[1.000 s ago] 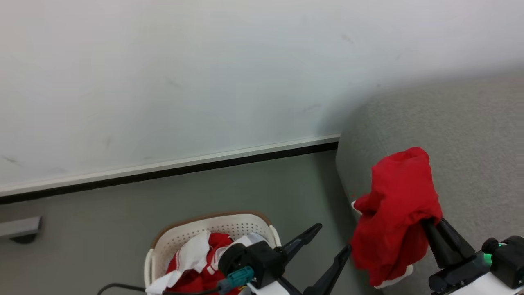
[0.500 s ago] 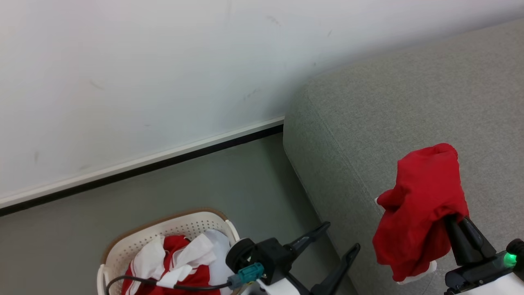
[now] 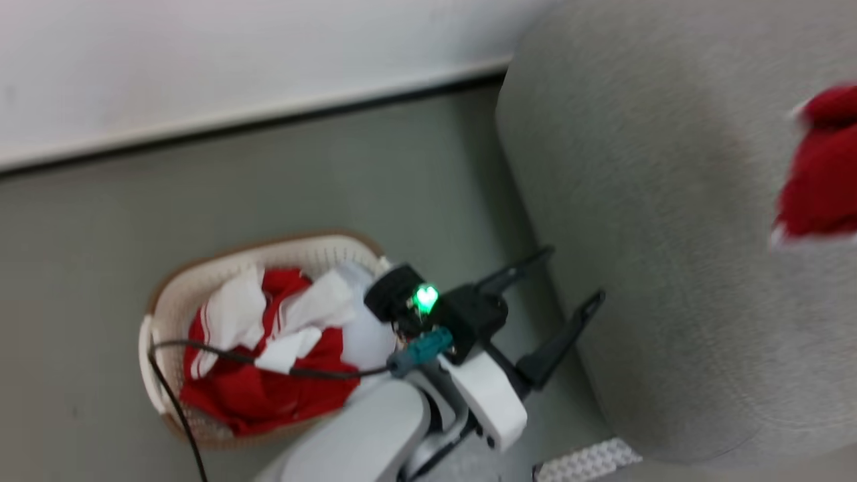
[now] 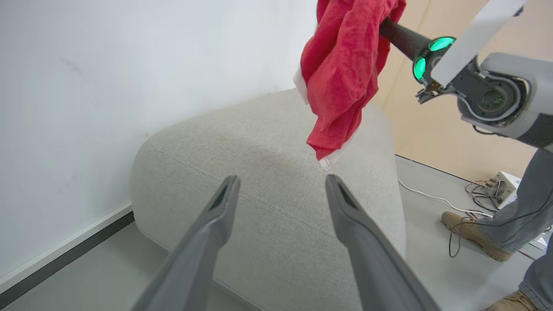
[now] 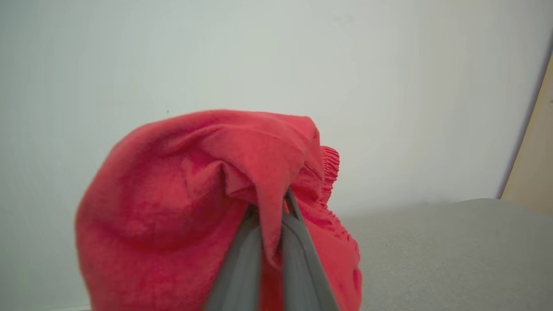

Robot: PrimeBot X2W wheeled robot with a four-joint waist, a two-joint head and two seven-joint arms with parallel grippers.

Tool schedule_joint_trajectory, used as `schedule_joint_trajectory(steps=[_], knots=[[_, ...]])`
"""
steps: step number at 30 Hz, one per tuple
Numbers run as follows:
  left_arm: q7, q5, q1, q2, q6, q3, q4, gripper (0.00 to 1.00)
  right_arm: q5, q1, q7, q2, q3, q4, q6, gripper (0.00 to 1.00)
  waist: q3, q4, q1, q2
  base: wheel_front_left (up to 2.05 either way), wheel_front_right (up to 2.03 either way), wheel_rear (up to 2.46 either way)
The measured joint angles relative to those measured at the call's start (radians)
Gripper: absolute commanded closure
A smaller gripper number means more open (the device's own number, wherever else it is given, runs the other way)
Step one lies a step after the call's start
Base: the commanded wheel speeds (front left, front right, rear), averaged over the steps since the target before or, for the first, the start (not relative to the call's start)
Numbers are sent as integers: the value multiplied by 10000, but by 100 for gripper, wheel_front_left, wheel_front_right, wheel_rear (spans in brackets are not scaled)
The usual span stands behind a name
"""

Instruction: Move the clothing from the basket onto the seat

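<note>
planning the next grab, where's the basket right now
The basket sits on the floor at the head view's lower left, left of the sofa, with red and white clothing in it.

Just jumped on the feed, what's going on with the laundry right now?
The right gripper is shut on a red garment and holds it up over the grey sofa, not yet released. The left gripper is open and empty beside the sofa's end. More red and white clothing lies in the basket on the floor. A person's boot is nearby.
</note>
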Motion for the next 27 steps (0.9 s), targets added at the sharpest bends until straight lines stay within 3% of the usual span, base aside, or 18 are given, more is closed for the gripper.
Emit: schedule_joint_trajectory(steps=[9, 15, 21, 22, 23, 24, 27], knots=[[295, 621, -1609, 412, 6, 295, -370, 0, 8, -4337, 59, -1478, -1710, 3137, 0, 100, 2402, 972, 2, 0, 0, 0, 0], [226, 704, -2109, 134, 96, 274, -704, 0, -633, -6650, 79, -2650, -2683, 5494, 0, 100, 3476, 1877, 2, 0, 0, 0, 0], [207, 746, -2147, 92, 190, 81, -853, 0, -1939, -7623, 36, -2834, -3651, 7672, 0, 100, 4174, 2656, 2, 0, 0, 0, 0], [205, 746, -2133, 104, 199, 75, -863, 0, -2150, -7623, 33, -2723, -3812, 7931, 0, 94, 4251, 2744, 1, 0, 0, 0, 0], [207, 746, -2110, 107, 232, 59, -882, 0, -2405, -7611, 35, -2591, -3963, 8105, 0, 57, 4316, 2818, 1, 0, 0, 0, 0], [205, 744, -2077, 121, 263, 67, -899, 0, -2591, -7599, 33, -2464, -4126, 8174, 2, 1, 4364, 2871, 1, 0, 0, 0, 0], [207, 725, -2005, 240, 353, 169, -926, 0, -3116, -7528, 23, -2004, -4554, 8195, 2, 0, 4365, 2870, 1, 0, 0, 0, 0]])
